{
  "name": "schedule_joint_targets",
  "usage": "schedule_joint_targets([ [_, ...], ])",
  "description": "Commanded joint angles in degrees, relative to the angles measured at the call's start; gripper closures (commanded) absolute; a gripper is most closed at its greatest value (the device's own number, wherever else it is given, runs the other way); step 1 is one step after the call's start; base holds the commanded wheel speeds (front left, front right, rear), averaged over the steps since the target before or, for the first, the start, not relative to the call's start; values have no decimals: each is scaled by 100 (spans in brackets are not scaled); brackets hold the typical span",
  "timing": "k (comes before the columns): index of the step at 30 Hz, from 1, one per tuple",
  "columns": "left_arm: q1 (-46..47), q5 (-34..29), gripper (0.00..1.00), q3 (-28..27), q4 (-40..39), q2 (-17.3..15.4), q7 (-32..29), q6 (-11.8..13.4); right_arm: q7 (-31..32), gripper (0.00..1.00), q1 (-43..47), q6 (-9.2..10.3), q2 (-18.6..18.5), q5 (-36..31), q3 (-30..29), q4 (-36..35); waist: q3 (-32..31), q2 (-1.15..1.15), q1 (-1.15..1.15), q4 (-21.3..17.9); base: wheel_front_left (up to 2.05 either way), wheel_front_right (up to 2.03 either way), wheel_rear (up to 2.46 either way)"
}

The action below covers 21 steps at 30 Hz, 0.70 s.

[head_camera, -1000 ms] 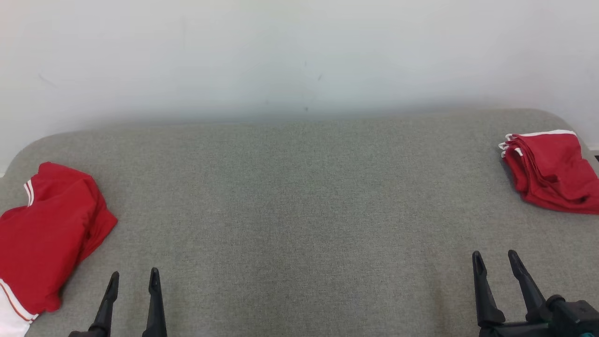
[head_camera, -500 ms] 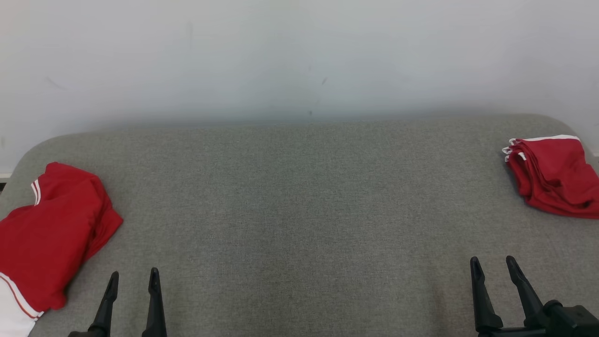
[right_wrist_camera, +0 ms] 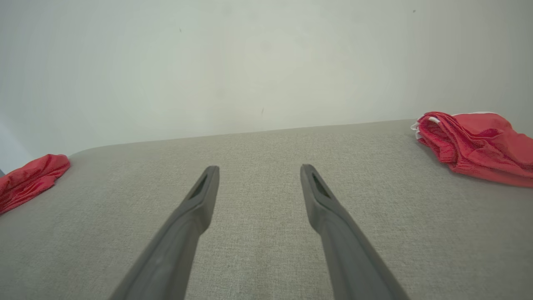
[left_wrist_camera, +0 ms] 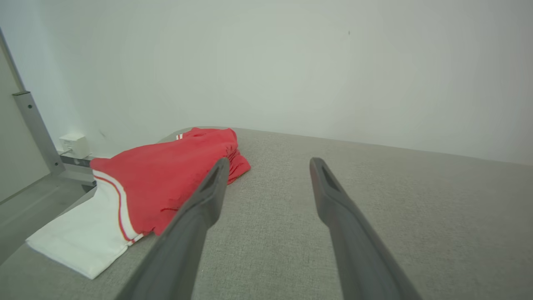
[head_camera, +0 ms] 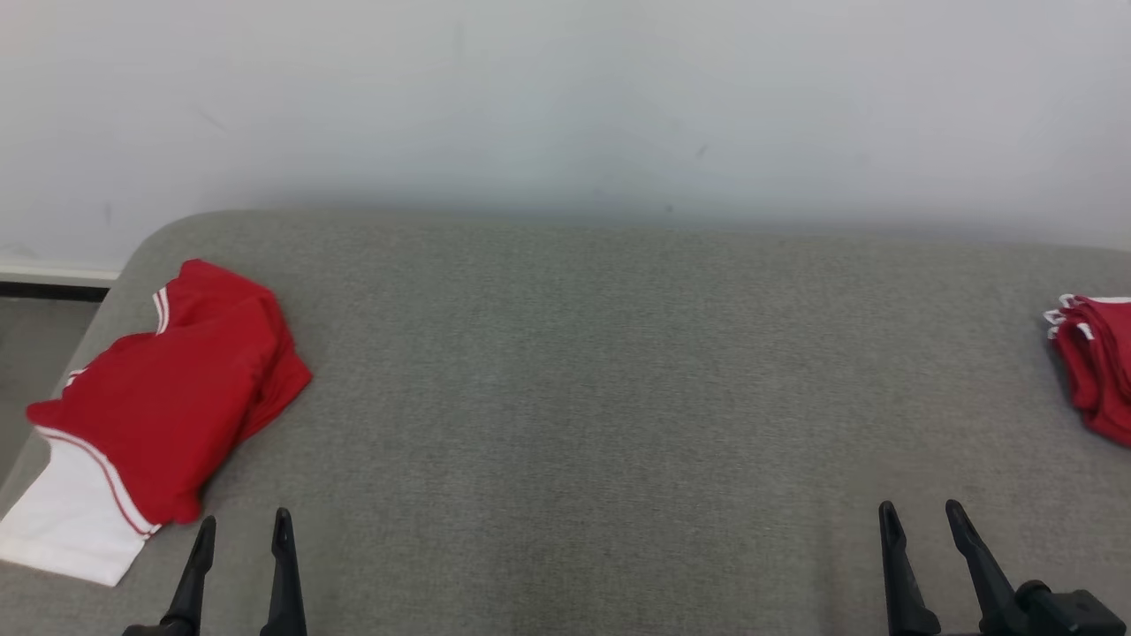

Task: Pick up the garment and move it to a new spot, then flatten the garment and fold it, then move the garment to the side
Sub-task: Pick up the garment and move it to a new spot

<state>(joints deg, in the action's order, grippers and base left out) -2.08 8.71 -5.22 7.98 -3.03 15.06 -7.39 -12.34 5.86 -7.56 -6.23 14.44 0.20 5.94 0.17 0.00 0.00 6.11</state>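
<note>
At the far left of the grey padded table (head_camera: pixel 574 371) lies the crumpled red-and-white garment (head_camera: pixel 168 397), untouched; near it the left gripper (head_camera: pixel 245 518) hovers, fingers spread and empty; the right gripper (head_camera: pixel 918 508) is likewise spread, holding nothing; a folded red pile (head_camera: pixel 1096 371) sits at the table's right edge.

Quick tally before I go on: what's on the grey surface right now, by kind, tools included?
loose red and white garment: 1
folded red pile: 1 (number of pieces in it cannot be told)
tools, both open and holding nothing: 2, the left tool and the right tool
Total: 4
</note>
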Motion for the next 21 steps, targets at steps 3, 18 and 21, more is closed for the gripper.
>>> schedule_joint_targets([
  [3,38,-18,0,-56,-2,-8,16,26,-36,0,-23,16,40,-9,20,26,122,0,0,727,0,0,0],
  [18,-64,82,0,-258,23,7,16,122,-18,0,-269,16,-62,-54,235,183,296,0,0,2225,0,0,0],
  [21,-100,107,0,-307,17,8,16,134,9,0,-299,15,-69,-62,292,186,298,0,0,2364,0,0,0],
])
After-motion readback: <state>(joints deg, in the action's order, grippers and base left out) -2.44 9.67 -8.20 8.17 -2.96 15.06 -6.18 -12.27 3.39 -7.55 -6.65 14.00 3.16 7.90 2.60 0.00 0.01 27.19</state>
